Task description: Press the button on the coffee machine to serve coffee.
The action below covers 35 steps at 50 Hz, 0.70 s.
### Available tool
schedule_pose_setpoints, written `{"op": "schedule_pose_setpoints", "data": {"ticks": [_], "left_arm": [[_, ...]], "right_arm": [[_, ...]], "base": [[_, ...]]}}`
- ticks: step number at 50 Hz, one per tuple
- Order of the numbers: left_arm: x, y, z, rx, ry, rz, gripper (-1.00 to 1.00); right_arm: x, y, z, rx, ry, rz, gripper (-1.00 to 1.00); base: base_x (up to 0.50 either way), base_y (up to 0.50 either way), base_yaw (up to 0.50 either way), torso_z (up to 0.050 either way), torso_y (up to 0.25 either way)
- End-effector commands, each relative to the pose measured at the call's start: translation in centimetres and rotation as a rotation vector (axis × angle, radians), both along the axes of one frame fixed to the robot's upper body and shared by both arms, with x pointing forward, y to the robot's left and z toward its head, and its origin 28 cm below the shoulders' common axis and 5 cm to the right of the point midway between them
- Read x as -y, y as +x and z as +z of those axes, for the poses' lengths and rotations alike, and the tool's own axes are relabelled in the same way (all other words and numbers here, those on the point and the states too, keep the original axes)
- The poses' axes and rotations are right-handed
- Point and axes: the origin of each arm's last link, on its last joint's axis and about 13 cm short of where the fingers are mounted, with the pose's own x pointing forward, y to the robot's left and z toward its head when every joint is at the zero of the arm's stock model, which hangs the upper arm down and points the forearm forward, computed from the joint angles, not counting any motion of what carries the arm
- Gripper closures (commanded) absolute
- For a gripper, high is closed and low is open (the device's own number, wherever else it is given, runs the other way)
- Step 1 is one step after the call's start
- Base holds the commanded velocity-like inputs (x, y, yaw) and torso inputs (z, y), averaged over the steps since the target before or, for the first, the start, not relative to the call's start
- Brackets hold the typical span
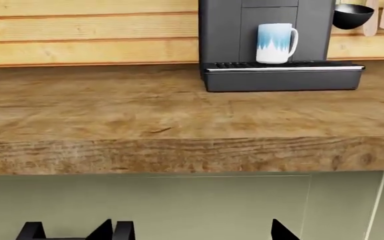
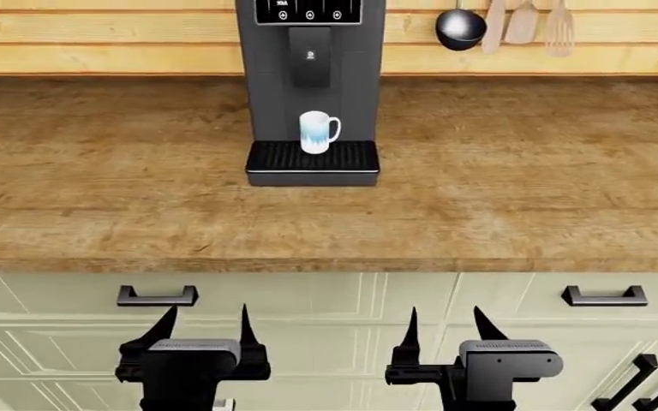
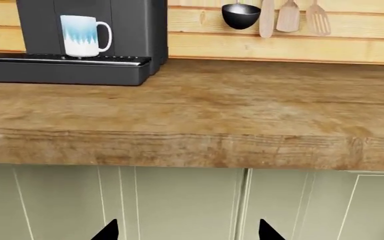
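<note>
Coffee machine stood unpressed at the bench's far edge; left hand and right hand, fingers apart, hung low and well short.

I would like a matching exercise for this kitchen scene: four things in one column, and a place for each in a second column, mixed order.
Things:
1. mug
2. ladle
3. left claw
4. drink screen

Places:
A. hanging on the wooden wall, right of the coffee machine
B. on the drip tray, under the spout
C. top of the machine's front
D. low in front of the cabinet drawers, below the countertop edge

Pairs: 1-B, 2-A, 3-D, 4-C
</note>
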Motion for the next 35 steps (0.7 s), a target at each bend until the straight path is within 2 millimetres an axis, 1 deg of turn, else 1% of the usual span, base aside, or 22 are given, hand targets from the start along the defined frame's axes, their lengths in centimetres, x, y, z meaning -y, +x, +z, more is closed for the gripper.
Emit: {"op": "schedule_pose_setpoints", "data": {"ticks": [1,15,20,21,24,26,28,31,32,33,34,35], "left_arm": [[0.2,0.1,0.0,0.004,-0.002,0.002,-1.0],[-0.1,0.0,0.0,0.011,-0.001,0.01,-1.0],[-0.3,-0.1,0.2,0.028,-0.026,-0.002,-1.0],[-0.3,-0.1,0.0,0.003,0.003,0.005,-1.0],[-0.3,0.0,0.0,0.005,0.006,0.014,-1.0],[-0.3,-0.1,0.2,0.021,-0.029,0.011,-1.0],[-0.1,-0.1,0.3,0.019,-0.023,0.006,-1.0],[0.0,-0.1,0.5,0.021,-0.005,-0.005,-1.0],[0.2,-0.1,0.7,0.025,0.008,-0.007,-1.0],[0.1,-0.1,1.2,0.007,-0.022,0.001,-1.0],[0.0,0.1,2.1,0.002,-0.039,0.009,-1.0],[-0.3,0.2,3.6,0.068,-0.038,0.053,-1.0]], "right_arm": [[0.0,0.0,0.0,-0.003,-0.001,-0.001,-1.0],[0.0,0.0,0.0,-0.004,-0.001,-0.003,-1.0],[0.0,0.0,0.0,-0.003,-0.001,-0.003,-1.0],[0.0,0.0,0.0,-0.004,-0.001,-0.002,-1.0],[0.0,0.0,0.0,-0.003,0.001,-0.001,-1.0],[0.0,0.0,0.0,-0.004,0.001,-0.001,-1.0],[0.0,0.0,0.0,-0.005,0.003,-0.001,-1.0],[-0.1,0.1,0.1,0.0,0.038,0.008,-1.0],[-0.1,0.1,0.4,0.001,0.037,-0.001,-1.0],[-0.1,-0.1,1.2,0.017,0.047,-0.006,-1.0],[0.0,0.0,2.4,0.045,0.052,-0.016,-1.0],[0.0,-0.2,4.1,0.097,0.077,-0.003,-1.0]], "base": [[0.0,0.0,0.0,0.05,0.0],[0.0,0.0,0.0,0.05,0.0],[0.0,0.0,0.0,0.0,0.0],[0.0,0.0,0.0,0.0,0.0],[0.0,0.0,0.0,0.0,0.0],[0.0,0.0,0.0,0.0,0.0],[0.0,0.0,0.0,0.0,0.0],[0.0,0.0,0.0,0.0,0.0],[0.0,0.0,0.0,0.0,0.0],[0.0,0.0,0.0,0.0,0.0],[0.0,0.0,0.0,0.0,0.0],[0.0,0.0,0.0,0.0,0.0]]}}
